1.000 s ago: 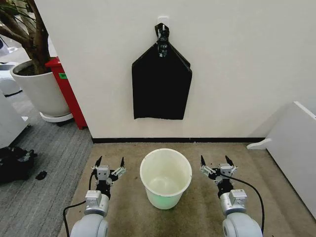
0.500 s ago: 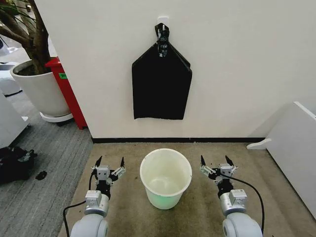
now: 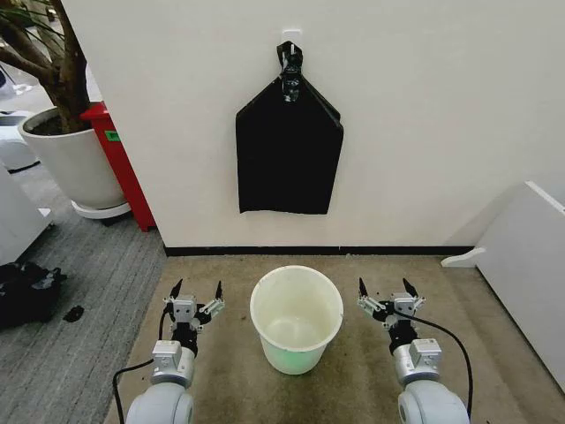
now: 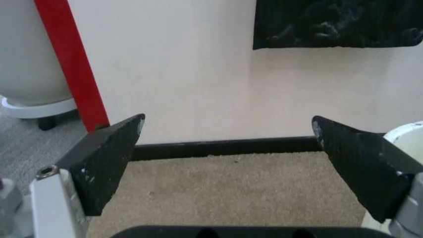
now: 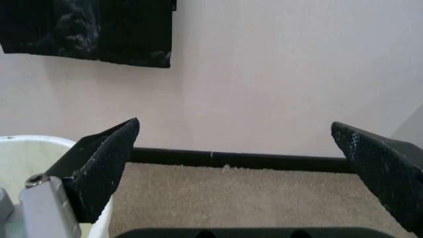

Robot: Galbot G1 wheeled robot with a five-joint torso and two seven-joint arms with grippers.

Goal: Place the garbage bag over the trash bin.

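Observation:
The trash bin, a small round creamy-white bucket with a greenish base, stands upright and empty on the beige carpet between my arms. Its rim also shows in the left wrist view and the right wrist view. My left gripper hovers just left of the bin, open and empty, pointing at the wall. To the bin's right, my right gripper is likewise open with nothing in it. The garbage bag hangs on the wall above the bin.
The flat black house-shaped garbage bag with a knotted top hangs on the white wall above the bin. A large white plant pot and a red panel stand at the left. A white cabinet is at the right. A dark object lies on the grey carpet.

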